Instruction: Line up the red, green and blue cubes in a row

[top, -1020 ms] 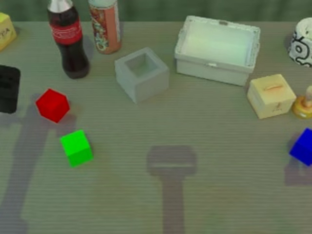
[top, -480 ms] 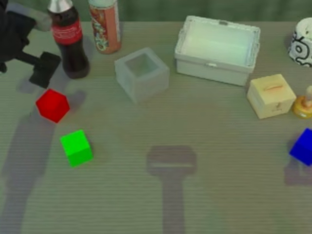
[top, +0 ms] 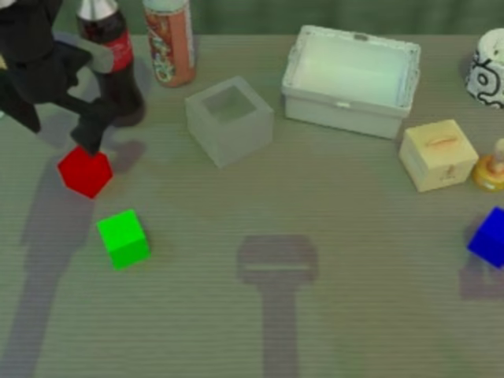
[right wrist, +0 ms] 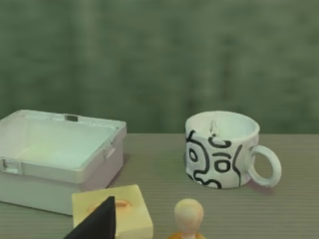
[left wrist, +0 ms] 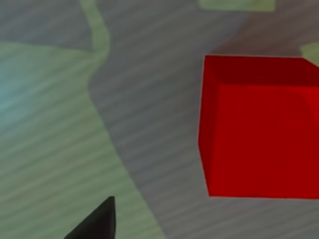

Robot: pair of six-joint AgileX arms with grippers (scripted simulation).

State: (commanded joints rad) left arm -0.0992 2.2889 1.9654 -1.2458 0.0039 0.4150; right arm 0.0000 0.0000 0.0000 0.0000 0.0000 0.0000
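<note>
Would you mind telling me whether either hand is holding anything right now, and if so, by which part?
Nothing is held. The left hand hovers just above the red cube, which sits untouched on the table. The right hand is out of the top view.

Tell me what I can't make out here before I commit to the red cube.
- Left gripper finger gap: wrist view shows one finger tip, top view only the dark arm.
- Blue cube: cut by top view's right edge.
- Red cube: cut by wrist view's edge.
- Right gripper: outside top view.

A cola bottle (top: 110, 71), can (top: 169, 39), grey box (top: 229, 120) and white tub (top: 350, 79) line the table's far side.
</note>
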